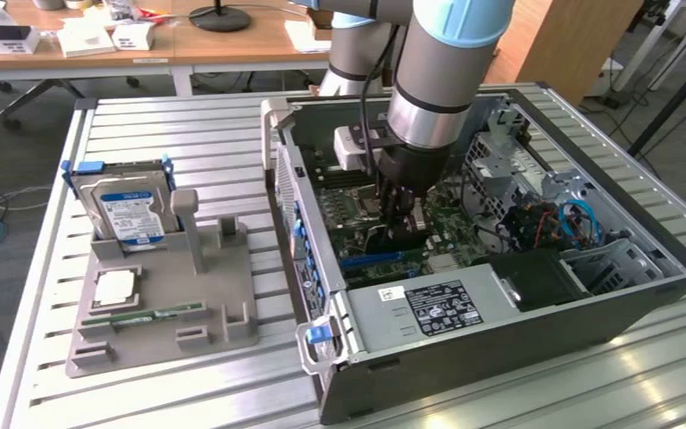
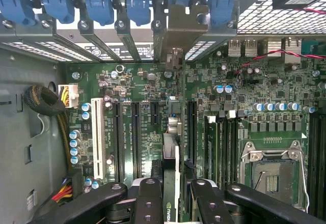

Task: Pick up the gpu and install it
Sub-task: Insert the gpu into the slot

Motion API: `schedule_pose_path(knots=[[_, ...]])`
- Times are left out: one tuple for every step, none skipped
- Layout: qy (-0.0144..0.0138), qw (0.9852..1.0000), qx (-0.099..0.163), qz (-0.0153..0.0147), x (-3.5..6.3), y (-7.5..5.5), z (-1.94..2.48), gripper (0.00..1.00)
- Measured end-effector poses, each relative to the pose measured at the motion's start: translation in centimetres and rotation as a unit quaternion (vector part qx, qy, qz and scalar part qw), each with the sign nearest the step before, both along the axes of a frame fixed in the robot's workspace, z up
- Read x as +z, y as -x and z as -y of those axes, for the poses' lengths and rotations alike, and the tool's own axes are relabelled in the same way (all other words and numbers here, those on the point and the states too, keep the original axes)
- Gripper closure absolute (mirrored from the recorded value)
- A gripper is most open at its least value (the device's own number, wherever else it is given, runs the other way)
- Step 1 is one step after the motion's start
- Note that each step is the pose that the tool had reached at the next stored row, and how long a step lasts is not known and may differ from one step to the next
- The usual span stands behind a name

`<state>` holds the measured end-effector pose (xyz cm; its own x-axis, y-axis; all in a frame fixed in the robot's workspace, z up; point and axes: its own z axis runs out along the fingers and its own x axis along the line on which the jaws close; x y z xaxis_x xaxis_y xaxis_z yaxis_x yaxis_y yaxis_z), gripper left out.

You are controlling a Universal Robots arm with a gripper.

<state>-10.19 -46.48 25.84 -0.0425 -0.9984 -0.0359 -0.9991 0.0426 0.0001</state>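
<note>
Grey metal forms the end bracket (image 2: 179,23) of the gpu (image 2: 171,158), a thin card seen edge-on in the wrist view above the motherboard (image 2: 254,96), clamped between the gripper (image 2: 175,196) fingers. The exterior view shows the computer case (image 1: 498,340) around it and a hard drive (image 1: 129,206) by the table's (image 1: 200,125) edge.

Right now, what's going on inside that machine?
The arm's gripper is down inside the open computer case, shut on the gpu. It holds the card edge-on over the motherboard's expansion slots, bracket toward the rear openings. Whether the card is seated cannot be told. The hard drive and memory stick sit on the grey holder outside the case.
</note>
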Motion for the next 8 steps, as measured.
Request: schedule_pose_path(knots=[[0.0000,1.0000,0.000,0.0000,0.00,0.00,0.00,0.74],[0.0000,1.0000,0.000,0.0000,0.00,0.00,0.00,0.74],[-0.0001,1.0000,0.000,0.0000,0.00,0.00,0.01,0.74],[-0.0001,1.0000,0.000,0.0000,0.00,0.00,0.03,0.74],[0.0000,1.0000,0.000,0.0000,0.00,0.00,0.07,0.74],[-0.0001,1.0000,0.000,0.0000,0.00,-0.01,0.11,0.74],[0.0002,1.0000,0.000,0.0000,0.00,-0.01,0.15,0.74],[0.0005,1.0000,0.000,0.0000,0.00,0.00,0.19,0.74]])
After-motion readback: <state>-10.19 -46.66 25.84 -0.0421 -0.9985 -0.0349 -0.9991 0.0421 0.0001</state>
